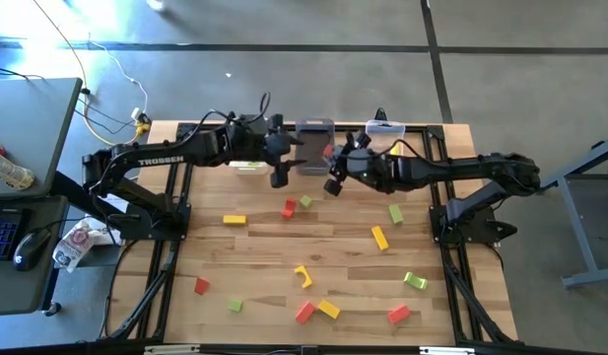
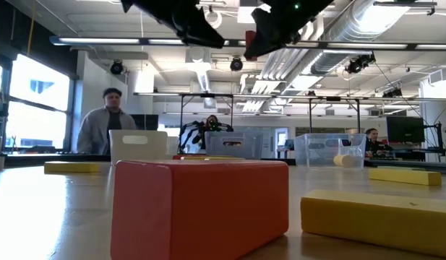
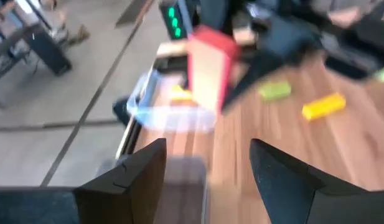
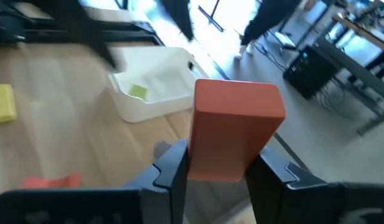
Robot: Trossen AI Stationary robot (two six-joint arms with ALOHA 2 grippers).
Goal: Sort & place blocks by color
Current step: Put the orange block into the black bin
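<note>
My right gripper (image 1: 331, 158) hangs above the table's far middle, shut on a red block (image 4: 235, 127). My left gripper (image 3: 207, 165) stands open beside it with nothing between its fingers, over the dark grey bin (image 1: 315, 148). The white bin (image 4: 154, 90) holds a green block (image 4: 139, 92), and the clear bin (image 3: 173, 112) holds a yellow one (image 3: 180, 93). Red, yellow and green blocks lie flat across the table, among them a red one (image 1: 304, 312) and a yellow one (image 1: 379, 238). My right gripper pinches the red block by its two long side faces (image 4: 198, 158), at the end nearer the wrist. The fingers lie along the block, whose other end sticks out past the fingertips. It is lifted clear of the table and the bins.
The three bins stand in a row along the table's far edge. A big red block (image 2: 201, 209) and a yellow bar (image 2: 378, 220) lie near the front edge. A desk with a keyboard and mouse (image 1: 28, 247) stands off the table's left side. People stand beyond the far edge (image 2: 107, 123).
</note>
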